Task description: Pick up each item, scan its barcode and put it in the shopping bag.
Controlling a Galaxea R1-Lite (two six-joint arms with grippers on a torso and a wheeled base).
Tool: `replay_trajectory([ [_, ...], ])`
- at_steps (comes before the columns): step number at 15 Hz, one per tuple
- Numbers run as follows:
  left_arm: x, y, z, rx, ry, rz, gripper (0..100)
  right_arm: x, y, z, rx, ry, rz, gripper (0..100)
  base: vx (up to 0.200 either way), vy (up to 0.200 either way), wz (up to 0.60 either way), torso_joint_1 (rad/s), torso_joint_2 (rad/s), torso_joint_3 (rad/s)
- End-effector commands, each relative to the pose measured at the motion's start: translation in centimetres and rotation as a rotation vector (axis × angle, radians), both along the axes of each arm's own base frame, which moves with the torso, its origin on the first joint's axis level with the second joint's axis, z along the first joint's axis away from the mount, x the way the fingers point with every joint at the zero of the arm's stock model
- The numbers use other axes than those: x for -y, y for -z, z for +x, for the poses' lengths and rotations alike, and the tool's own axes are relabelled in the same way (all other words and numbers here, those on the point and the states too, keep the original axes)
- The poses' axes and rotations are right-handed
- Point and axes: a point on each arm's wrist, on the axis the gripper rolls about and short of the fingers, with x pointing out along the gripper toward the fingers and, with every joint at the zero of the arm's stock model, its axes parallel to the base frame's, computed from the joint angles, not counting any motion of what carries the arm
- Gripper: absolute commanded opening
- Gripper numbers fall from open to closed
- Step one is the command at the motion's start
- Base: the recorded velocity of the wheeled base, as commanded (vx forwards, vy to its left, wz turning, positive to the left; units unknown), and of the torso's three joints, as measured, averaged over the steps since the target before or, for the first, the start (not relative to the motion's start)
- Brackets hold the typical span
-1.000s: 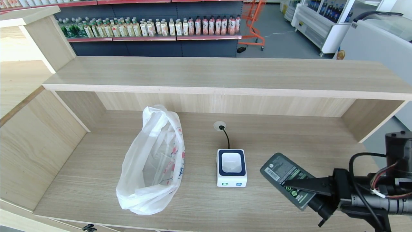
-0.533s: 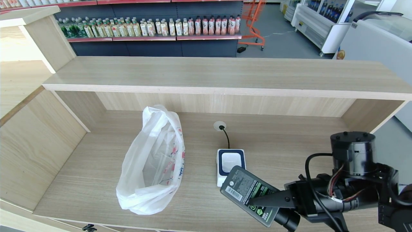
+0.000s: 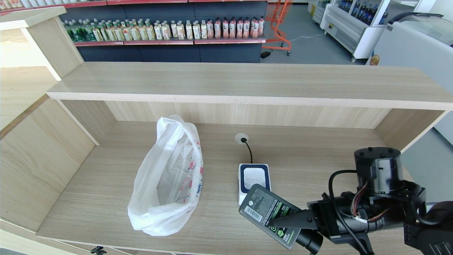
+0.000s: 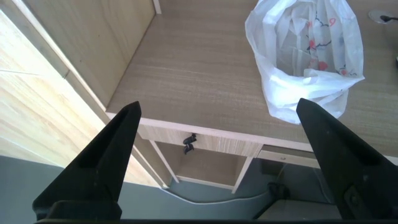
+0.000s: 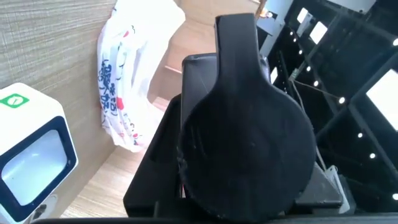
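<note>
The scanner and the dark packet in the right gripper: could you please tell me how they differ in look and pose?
The scanner is a white box with a blue-framed window; the packet is flat, dark grey and green. The scanner sits on the counter; the packet hangs tilted in the air, clamped in the right gripper. The scanner has a black cable; the packet has none. Both are to the right of the shopping bag.

Head cam: high, facing forward and down over the whole counter (image 3: 318, 159). Left wrist cam: beyond the counter's near left edge, looking down, shopping bag (image 4: 311, 56) farther off. Right wrist cam: close above scanner (image 5: 31, 155), facing left. All share the bag.
</note>
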Motion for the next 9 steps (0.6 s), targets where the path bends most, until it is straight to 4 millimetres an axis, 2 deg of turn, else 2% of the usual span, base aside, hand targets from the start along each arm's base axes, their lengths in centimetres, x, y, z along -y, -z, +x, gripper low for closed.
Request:
replay_trajectory([
  [1,0.0,0.0,0.0,0.000,0.000,0.000,100,-0.1,0.3,0.3,-0.007,0.001,-0.005,0,0.000,0.000,0.00,0.000,0.00,0.000],
  [4,0.0,0.0,0.0,0.000,0.000,0.000,100,-1.4,-0.3,1.1,0.047,-0.024,0.024,0,0.000,0.000,0.00,0.000,0.00,0.000],
  [9,0.0,0.0,0.0,0.000,0.000,0.000,100,-1.4,-0.5,1.3,0.064,-0.024,0.034,0,0.000,0.000,0.00,0.000,0.00,0.000],
])
